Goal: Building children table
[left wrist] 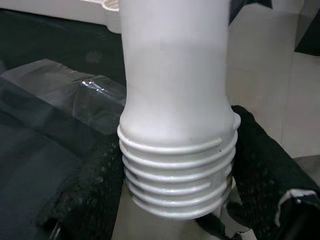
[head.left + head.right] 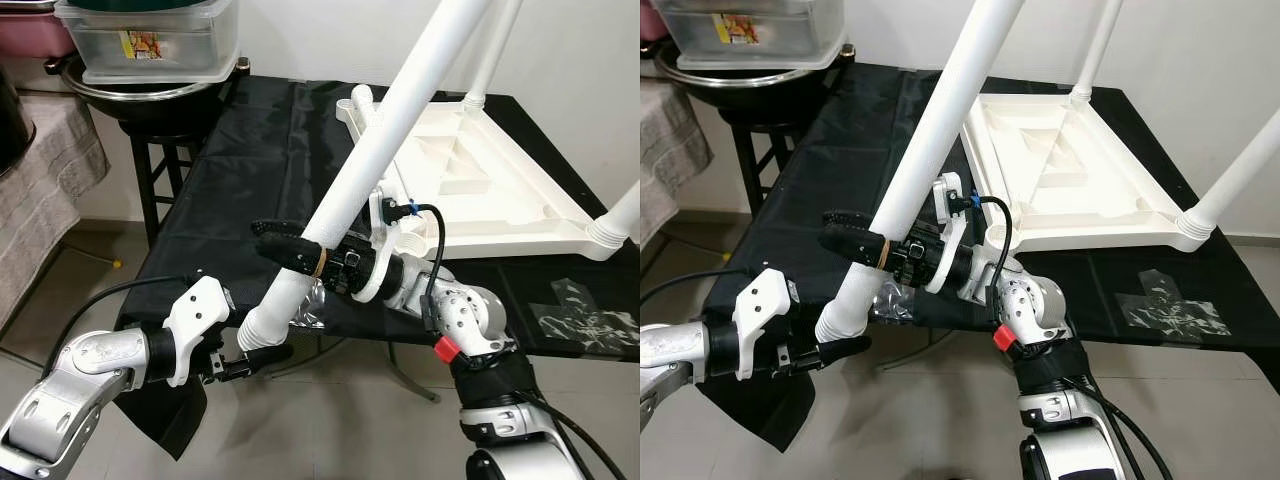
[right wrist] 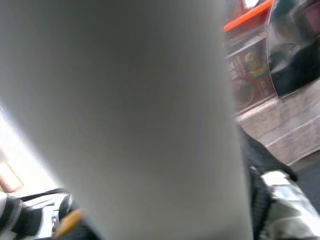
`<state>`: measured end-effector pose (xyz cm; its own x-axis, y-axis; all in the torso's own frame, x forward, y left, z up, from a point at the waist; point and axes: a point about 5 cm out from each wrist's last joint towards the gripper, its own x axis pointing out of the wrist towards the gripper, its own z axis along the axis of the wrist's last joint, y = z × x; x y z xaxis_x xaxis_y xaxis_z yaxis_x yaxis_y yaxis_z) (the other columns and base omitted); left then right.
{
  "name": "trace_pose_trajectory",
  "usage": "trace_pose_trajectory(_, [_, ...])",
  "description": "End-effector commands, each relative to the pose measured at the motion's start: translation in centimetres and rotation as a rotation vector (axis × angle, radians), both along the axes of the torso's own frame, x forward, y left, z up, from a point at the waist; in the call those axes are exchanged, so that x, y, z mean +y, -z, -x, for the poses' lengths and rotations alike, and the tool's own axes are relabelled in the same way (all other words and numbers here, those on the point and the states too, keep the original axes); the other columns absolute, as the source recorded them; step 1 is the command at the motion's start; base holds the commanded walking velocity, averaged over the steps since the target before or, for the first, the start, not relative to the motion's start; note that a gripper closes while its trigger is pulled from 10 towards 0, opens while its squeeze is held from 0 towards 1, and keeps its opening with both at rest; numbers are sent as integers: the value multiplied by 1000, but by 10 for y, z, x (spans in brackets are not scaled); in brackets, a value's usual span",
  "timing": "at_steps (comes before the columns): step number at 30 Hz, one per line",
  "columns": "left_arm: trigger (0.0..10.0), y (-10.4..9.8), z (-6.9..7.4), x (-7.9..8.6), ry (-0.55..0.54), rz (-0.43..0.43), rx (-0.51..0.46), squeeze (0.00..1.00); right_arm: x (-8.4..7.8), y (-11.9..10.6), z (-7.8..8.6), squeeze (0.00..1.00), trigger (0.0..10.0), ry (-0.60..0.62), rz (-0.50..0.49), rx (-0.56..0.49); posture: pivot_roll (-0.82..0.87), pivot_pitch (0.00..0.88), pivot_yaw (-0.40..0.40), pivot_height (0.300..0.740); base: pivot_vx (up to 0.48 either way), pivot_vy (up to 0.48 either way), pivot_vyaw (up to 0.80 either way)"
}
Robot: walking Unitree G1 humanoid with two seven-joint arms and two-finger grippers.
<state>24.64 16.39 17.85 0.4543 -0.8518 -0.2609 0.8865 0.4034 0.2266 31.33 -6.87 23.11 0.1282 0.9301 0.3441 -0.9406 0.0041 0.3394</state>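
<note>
The white table leg (image 2: 385,130) slants across the scene, its threaded end (image 1: 177,175) low and near the front edge of the black tabletop (image 2: 250,150), its upper end running up out of view above the upturned white children's table (image 2: 480,190). That table lies upside down on the black tabletop, with two other legs already standing in its far corner (image 2: 475,100) and right corner (image 2: 605,235).

The right gripper (image 2: 300,250) holds the slanted leg partway up, its black jaws pinching the tube from either side; a black finger (image 2: 285,248) shows to the left of the leg. The right wrist view is blurred and mostly taken up by the white tube.

The left gripper (image 2: 262,350) is at the leg's bottom end, its jaws closed on the ribbed thread; in the left wrist view a black finger (image 1: 92,195) presses against each side of the ridged end.

A crumpled piece of clear plastic wrap (image 2: 310,308) lies at the tabletop's edge just behind the leg's lower end, and another clear sheet (image 2: 585,315) lies on the right part of the cloth. Beyond the tabletop's left corner, a clear lidded plastic box (image 2: 150,40) sits on a metal basin (image 2: 140,95) on a dark stool (image 2: 165,170). The floor below is pale tile (image 2: 330,420).
</note>
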Motion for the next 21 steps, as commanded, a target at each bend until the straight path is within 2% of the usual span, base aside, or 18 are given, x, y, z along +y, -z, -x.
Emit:
trace_pose_trajectory(1, [10000, 0, 2, -3, 40, -37, -10, 0, 4, -3, 2, 0, 0, -27, -1, -5, 90, 103, -66, 740, 0, 0, 0])
trace_pose_trajectory(10, [10000, -3, -3, 0, 28, -37, -19, 0, 3, -2, 3, 0, 0, -28, -3, -3, 89, 104, -62, 740, 0, 0, 0])
trace_pose_trajectory(20, [10000, 2, -2, 0, 5, -47, 52, 0, 1, -2, 0, 0, 0, -9, -9, -1, 91, 106, -61, 740, 0, 0, 0])
trace_pose_trajectory(21, [10000, 1, -2, 0, -4, -29, 72, 1000, 1, -3, -1, 0, 0, -2, -12, 2, 92, 106, -61, 740, 0, 0, 0])
